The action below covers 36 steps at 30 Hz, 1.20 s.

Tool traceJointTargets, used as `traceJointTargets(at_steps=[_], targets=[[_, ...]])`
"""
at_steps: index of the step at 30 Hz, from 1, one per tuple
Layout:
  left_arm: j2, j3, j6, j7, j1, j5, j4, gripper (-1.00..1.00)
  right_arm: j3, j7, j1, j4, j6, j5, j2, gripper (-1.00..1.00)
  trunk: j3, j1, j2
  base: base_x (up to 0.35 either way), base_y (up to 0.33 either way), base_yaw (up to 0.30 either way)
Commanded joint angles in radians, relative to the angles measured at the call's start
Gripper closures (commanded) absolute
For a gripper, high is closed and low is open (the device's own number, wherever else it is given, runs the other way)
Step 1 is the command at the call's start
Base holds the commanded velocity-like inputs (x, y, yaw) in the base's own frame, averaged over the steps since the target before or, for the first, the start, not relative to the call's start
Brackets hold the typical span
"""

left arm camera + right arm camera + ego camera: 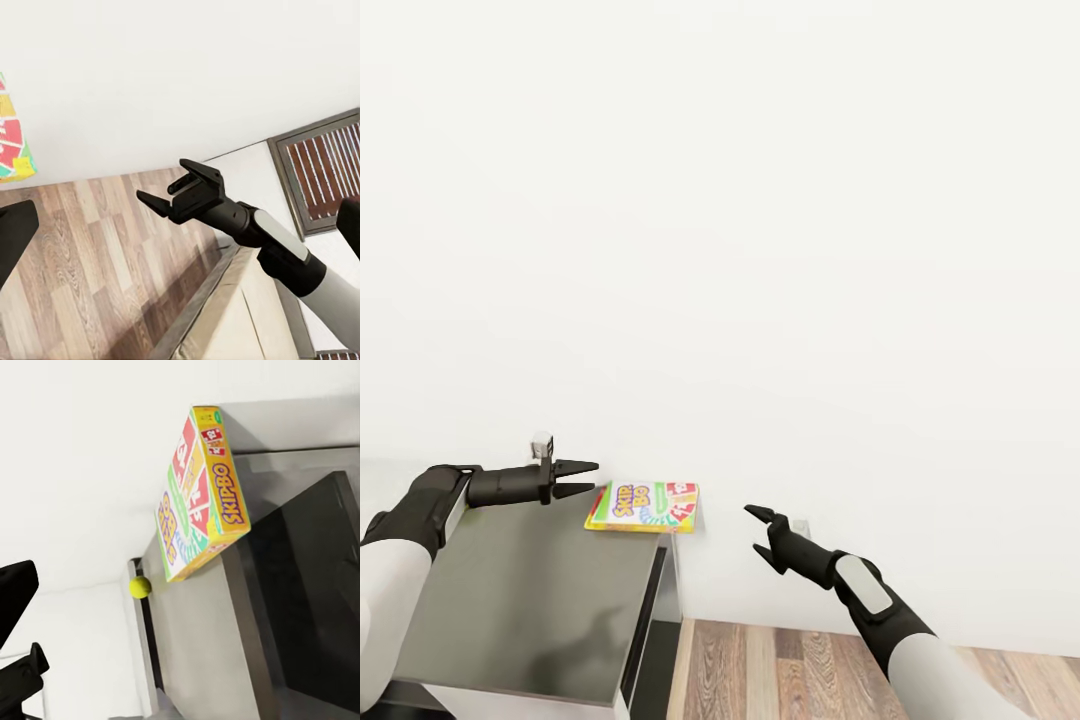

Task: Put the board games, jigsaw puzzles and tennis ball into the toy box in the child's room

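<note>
Robot arms reach toward a grey table (530, 590) set against a blank white wall. L gripper (578, 479) hovers just above the table top near its far edge, jaws parted w/ nothing between them, pointing at a yellow board game box (644, 506) just beside it. Box lies flat at the table's far corner, against the wall, one end poking slightly past the table edge, probably why the L arm lines up level w/ it, for a side-on grab. R gripper (764, 532) hangs off the table over wood floor (810, 665), jaws also spread and empty, angled toward the box, likely ready to steady it. R wrist view shows the box (196, 495) and a tennis ball (139, 587) close by on the table. L wrist view shows the R gripper (171, 191) above the floor. Toy box isn't visible.
</note>
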<state>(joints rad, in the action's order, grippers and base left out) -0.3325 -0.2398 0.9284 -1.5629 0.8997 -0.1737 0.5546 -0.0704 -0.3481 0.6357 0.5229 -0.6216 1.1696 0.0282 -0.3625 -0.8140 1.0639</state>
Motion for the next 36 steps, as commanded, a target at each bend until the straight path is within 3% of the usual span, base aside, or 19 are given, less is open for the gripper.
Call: traceJointTargets(at_steps=[1,12,36], targets=[[0.000,-0.004,0.010,-0.008,0.001,-0.010,0.001,-1.00,-0.001,-0.002,0.001,0.000,-0.001,0.001,0.002,-1.00,-0.004,-0.004,0.008,0.000,0.000,0.000],[0.001,-0.003,0.010,-0.008,0.001,-0.009,0.001,-1.00,-0.002,-0.002,0.001,0.005,-0.002,0.001,0.021,-1.00,-0.039,-0.046,0.085,0.000,0.000,0.000],[0.001,-0.004,0.009,-0.008,0.001,-0.009,0.001,-1.00,-0.002,-0.005,0.001,0.006,-0.004,0.001,0.022,-1.00,-0.114,-0.138,0.253,0.000,0.000,0.000]])
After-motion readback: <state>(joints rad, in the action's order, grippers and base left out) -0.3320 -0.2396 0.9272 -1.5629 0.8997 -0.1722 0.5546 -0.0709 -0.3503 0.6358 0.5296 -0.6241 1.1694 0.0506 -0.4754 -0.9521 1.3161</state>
